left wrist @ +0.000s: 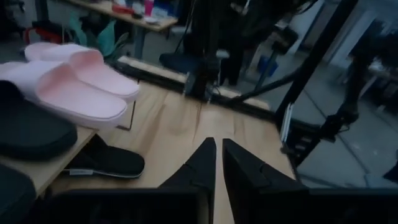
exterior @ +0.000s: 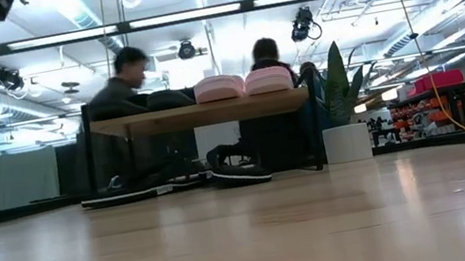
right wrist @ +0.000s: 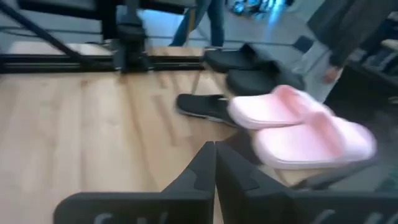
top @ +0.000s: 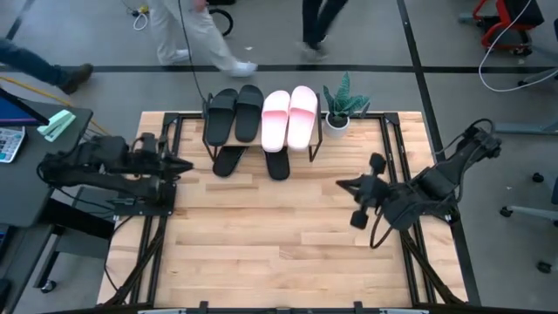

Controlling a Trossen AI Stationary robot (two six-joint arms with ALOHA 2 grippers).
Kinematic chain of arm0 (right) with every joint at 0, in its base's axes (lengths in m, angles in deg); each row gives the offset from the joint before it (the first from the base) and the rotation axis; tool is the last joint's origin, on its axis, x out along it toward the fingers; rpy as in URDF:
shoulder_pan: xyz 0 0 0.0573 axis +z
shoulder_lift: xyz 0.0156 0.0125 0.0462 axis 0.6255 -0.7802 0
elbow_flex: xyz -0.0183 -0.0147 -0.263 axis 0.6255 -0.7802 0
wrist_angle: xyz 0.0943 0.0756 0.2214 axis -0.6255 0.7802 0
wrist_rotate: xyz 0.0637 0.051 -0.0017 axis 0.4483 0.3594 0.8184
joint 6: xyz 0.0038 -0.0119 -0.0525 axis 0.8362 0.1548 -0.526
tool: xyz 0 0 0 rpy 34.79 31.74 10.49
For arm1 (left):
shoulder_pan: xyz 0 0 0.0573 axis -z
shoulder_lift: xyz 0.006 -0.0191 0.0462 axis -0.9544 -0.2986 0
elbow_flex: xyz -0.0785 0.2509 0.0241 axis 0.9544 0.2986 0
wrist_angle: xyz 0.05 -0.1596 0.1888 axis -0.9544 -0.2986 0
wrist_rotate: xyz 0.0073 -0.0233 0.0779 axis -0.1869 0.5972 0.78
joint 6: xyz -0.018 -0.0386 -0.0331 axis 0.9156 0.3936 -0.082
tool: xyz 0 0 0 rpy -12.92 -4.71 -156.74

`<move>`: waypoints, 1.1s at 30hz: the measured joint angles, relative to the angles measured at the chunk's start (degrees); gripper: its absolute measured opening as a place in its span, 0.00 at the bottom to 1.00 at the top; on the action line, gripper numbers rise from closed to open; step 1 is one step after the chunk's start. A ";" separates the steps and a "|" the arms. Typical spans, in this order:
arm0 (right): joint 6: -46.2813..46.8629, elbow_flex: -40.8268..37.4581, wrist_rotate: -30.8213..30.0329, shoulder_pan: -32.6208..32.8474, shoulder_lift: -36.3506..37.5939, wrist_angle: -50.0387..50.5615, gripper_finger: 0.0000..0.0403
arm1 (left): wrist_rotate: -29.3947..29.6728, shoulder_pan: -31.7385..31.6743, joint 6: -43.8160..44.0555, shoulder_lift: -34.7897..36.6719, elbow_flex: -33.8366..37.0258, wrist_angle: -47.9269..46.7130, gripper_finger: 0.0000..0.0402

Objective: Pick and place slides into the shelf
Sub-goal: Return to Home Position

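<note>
The shelf (top: 261,144) stands at the table's far edge on thin black legs. On its top board lie two black slides (top: 234,113) and two pale pink slides (top: 290,116), side by side. Two thinner black slides (top: 230,160) (top: 277,163) lie on the table under it, their near ends sticking out. In the low view the pink pair (exterior: 243,83) tops the board. My left gripper (top: 186,165) is shut, near the table's left edge, left of the shelf. My right gripper (top: 342,184) is shut, at the right, nearer than the shelf.
A small potted plant (top: 340,106) in a white pot stands right of the shelf at the far edge. Black frame bars run along the table's left and right sides. People walk on the floor beyond the far edge. Bare wood lies between the arms.
</note>
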 joint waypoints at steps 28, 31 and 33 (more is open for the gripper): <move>-19.33 -63.85 23.43 -6.91 49.45 -63.47 0.04 | -8.35 -0.04 2.13 20.29 29.39 29.53 0.09; -19.00 -67.00 23.41 -6.91 52.39 -64.22 0.03 | -7.25 -0.04 3.76 20.32 32.25 32.28 0.08; -19.35 -68.70 23.40 -6.92 53.91 -65.93 0.04 | -7.08 -0.04 3.73 20.31 33.52 33.58 0.08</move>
